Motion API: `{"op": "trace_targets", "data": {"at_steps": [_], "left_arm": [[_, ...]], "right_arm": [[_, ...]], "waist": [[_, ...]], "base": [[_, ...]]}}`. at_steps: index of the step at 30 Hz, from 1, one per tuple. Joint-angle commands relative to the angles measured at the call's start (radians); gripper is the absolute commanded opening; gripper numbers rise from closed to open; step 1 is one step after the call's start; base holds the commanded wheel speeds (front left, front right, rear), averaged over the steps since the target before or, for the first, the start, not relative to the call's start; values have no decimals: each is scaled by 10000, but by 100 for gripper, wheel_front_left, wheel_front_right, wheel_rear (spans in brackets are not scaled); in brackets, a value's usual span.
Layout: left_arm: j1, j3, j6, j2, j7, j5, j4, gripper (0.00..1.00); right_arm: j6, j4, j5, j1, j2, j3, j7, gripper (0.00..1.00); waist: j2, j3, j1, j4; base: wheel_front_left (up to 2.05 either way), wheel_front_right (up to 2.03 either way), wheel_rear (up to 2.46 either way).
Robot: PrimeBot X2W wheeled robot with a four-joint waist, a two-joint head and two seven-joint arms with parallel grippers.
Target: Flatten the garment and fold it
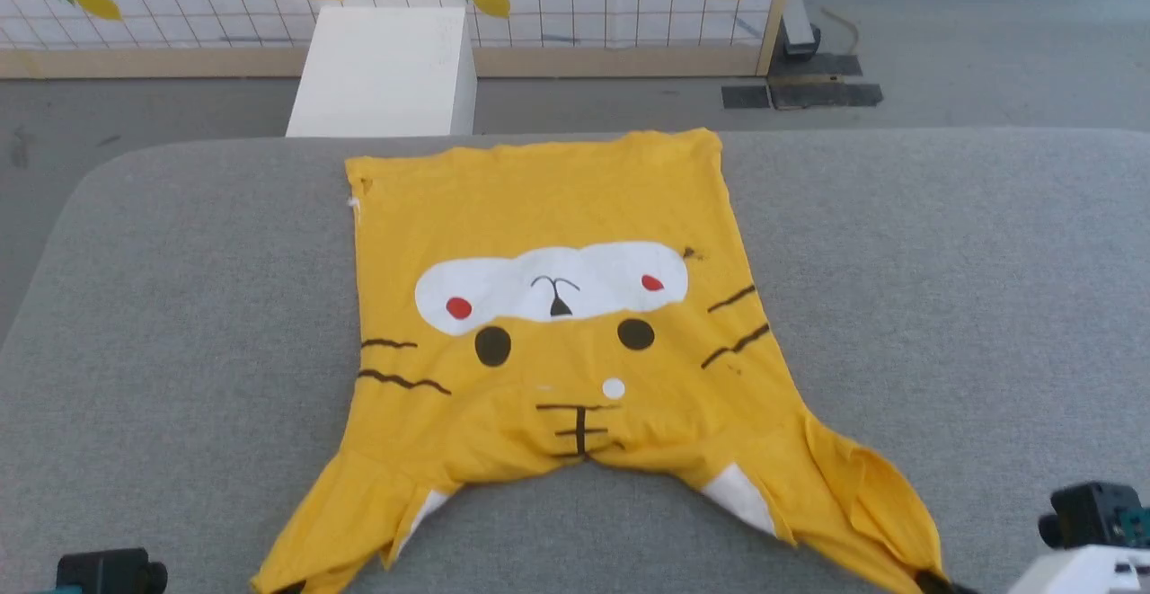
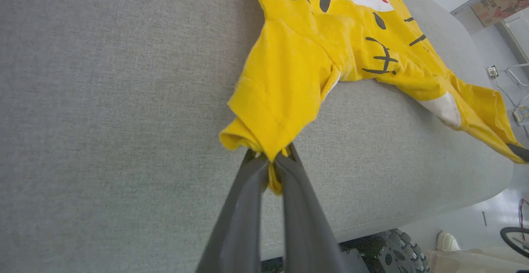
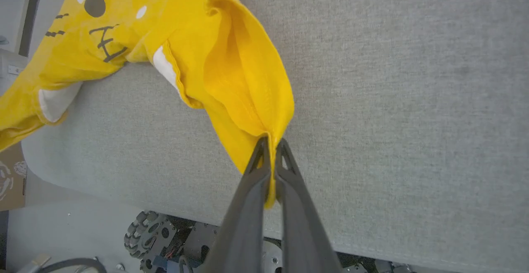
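The soft, limp yellow T-shirt (image 1: 557,208) lies on the bench (image 1: 180,306), left gripper (image 2: 270,161) and right gripper (image 3: 272,143) each clamped on 1 sleeve end.

Left gripper (image 2: 270,157) clamped on yellow garment's (image 2: 285,95) sleeve edge over grey padded table (image 2: 103,120)
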Motion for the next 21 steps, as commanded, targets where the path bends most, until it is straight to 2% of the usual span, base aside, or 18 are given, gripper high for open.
{"op": "trace_targets", "data": {"at_steps": [1,13,17,21], "left_arm": [[303,71,127,197,63,-84,-73,0],[2175,733,579,854,-1,-1165,-884,0],[2628,958,628,902,-318,-1236,-1185,0],[2459,1017,611,744,-659,-952,-1404,0]], "right_arm": [[-13,-158,215,333,0,-163,273,0],[-13,-669,1447,2088,7,-1735,1527,0],[-13,-811,1613,2367,7,-1888,1495,0],[-13,-872,1442,2236,8,-1600,1056,0]], "waist": [[0,-208,1,49],[0,-913,1,114],[0,-1047,1,115],[0,-1090,1,117]], "base": [[0,0,0],[0,0,0],[0,0,0],[0,0,0]]}}
